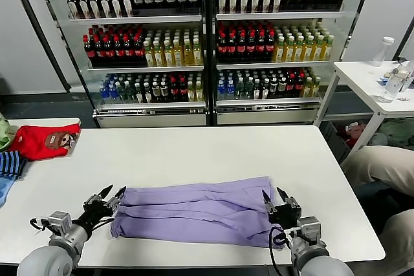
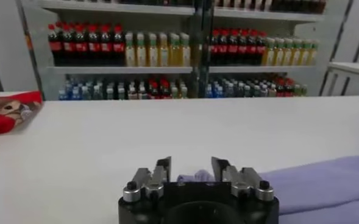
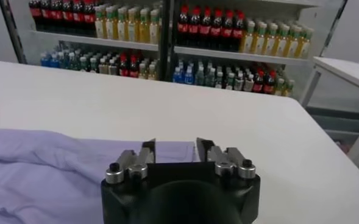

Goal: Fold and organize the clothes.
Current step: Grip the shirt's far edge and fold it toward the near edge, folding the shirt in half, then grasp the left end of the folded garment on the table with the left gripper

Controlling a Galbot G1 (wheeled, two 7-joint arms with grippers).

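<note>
The lavender T-shirt (image 1: 194,212) lies folded into a long band across the near part of the white table (image 1: 194,150), plain side up. My left gripper (image 1: 111,193) is open at the shirt's left end, just above the fabric (image 2: 325,182). My right gripper (image 1: 275,194) is open over the shirt's right end; the purple cloth (image 3: 57,170) shows under and between its fingers. Neither gripper holds anything.
A red garment with a cartoon face (image 1: 45,140) and a blue striped garment (image 1: 10,165) lie at the table's far left edge. Drink shelves (image 1: 207,37) stand behind the table. A second white table (image 1: 378,79) with a bottle stands at the right.
</note>
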